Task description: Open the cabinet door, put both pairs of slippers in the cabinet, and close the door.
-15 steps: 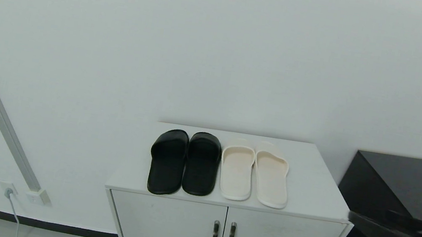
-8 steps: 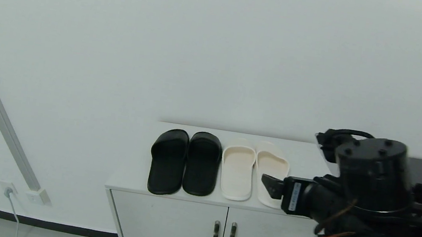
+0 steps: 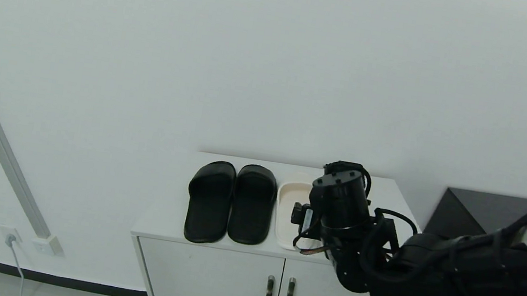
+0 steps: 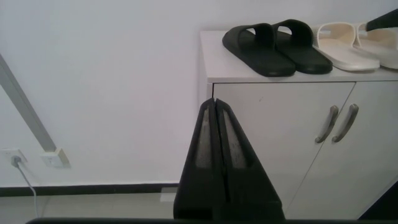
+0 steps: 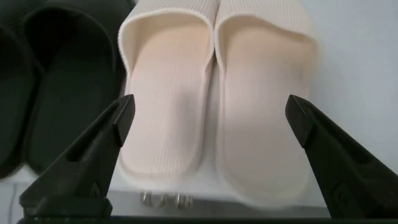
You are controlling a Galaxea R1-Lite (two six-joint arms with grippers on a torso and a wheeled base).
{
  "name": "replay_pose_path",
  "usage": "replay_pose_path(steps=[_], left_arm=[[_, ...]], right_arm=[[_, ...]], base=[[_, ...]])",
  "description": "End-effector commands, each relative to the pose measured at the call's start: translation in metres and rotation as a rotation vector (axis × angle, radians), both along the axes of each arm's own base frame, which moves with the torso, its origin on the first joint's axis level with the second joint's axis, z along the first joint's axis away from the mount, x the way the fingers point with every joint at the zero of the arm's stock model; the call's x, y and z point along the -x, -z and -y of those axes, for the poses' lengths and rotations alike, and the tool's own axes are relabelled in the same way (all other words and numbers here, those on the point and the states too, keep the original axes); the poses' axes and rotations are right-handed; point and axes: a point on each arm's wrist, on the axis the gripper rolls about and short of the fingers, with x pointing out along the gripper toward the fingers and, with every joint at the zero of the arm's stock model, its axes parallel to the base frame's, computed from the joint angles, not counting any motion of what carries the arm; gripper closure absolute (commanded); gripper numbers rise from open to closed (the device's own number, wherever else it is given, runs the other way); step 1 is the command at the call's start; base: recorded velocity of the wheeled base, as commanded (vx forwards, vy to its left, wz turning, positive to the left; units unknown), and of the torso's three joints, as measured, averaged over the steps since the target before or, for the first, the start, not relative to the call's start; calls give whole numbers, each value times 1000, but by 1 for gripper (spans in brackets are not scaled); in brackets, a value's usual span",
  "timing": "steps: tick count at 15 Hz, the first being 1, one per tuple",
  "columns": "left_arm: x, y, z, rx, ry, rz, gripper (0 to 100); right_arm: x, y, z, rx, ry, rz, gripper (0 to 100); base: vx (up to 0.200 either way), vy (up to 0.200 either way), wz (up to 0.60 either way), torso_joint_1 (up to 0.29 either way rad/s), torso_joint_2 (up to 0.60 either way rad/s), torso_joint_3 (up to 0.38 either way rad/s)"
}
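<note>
The left gripper (image 4: pixel 214 102) is hanging low, apart from the cabinet (image 3: pixel 163 224), its jaws pressing together on nothing. The black slippers (image 3: pixel 230 201) and, at their 3 o'clock, the cream slippers (image 3: pixel 290 209) are lying side by side on the cabinet top, long axes running 6 to 12 o'clock, toes pointing to 12, towards the wall. The right gripper (image 5: pixel 208 115) is hovering over the cream pair, jaws spreading wide across both. The risk I am seeing: the doors (image 3: pixel 207 280) are sitting shut, and a squeeze may be catching one slipper only, tipping the other off the 6 o'clock edge
</note>
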Motion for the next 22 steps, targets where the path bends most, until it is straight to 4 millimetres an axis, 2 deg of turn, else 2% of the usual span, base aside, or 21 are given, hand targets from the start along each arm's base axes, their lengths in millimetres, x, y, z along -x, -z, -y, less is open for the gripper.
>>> replay_pose_path(steps=[1,4,6,12,13,18,21,22], left_arm=[[0,0,0,0,0,0,100],[0,0,0,0,0,0,100],[0,0,0,0,0,-2,100],[0,0,0,0,0,0,100],[0,0,0,0,0,-2,100],[0,0,0,0,0,0,100],[0,0,0,0,0,-2,100],[0,0,0,0,0,0,100]], right_arm=[[-31,28,-8,37,39,5,0],[-60,46,-13,62,66,71,0],[-74,47,-13,58,77,96,0],[-87,43,-14,48,86,105,0],[-87,43,-14,44,77,105,100],[-87,43,-13,44,76,103,100],[-76,21,-5,37,73,125,100],[-66,7,2,47,66,139,100]], base=[[0,0,0,0,0,0],[0,0,0,0,0,0],[0,0,0,0,0,0],[0,0,0,0,0,0],[0,0,0,0,0,0],[0,0,0,0,0,0],[0,0,0,0,0,0],[0,0,0,0,0,0]])
